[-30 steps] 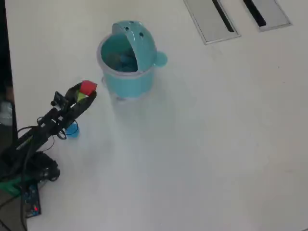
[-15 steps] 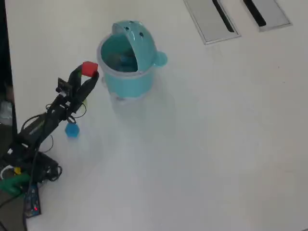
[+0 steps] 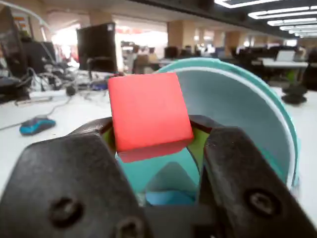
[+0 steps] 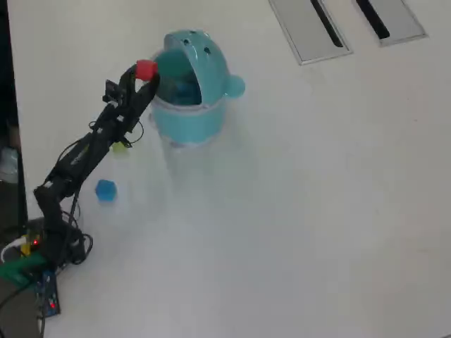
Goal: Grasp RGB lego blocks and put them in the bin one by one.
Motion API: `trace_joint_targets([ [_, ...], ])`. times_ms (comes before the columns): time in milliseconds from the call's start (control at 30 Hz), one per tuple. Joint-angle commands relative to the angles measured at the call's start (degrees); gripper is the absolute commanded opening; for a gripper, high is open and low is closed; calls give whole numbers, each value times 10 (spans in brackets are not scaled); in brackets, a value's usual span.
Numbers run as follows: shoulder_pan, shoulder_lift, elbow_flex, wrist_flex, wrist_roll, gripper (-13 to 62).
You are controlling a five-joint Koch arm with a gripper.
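Holding the red block (image 4: 146, 69) between its two black jaws, the gripper (image 4: 144, 74) is closed on it and stands at the left rim of the bin (image 4: 189, 120) in the overhead view. In the wrist view the red block (image 3: 147, 112) sits tilted between the jaws, and the teal bin (image 3: 257, 114) with its pale inner wall rises just behind it. The domed lid (image 4: 208, 60) with dark dots stands open over the far side of the bin, and a round knob (image 4: 235, 86) sticks out on the right. The blue block (image 4: 105, 189) lies on the white table (image 4: 296, 211), well apart from the bin. The yellow-green block (image 4: 121, 146) lies beside the arm (image 4: 84, 151), partly hidden by it.
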State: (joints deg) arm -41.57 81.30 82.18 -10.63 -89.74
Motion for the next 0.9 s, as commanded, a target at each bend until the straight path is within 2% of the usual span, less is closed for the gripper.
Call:
trace_joint_targets([
  [0, 7, 9, -72, -1, -11, 124],
  [333, 21, -74, -153, -3, -11, 130],
  [567, 39, -123, -196, -3, -54, 250],
  [633, 44, -124, -192, -1, -110, 329],
  [667, 43, -117, -177, 4, -187, 371],
  [867, 36, -66, -133, 13, -192, 356],
])
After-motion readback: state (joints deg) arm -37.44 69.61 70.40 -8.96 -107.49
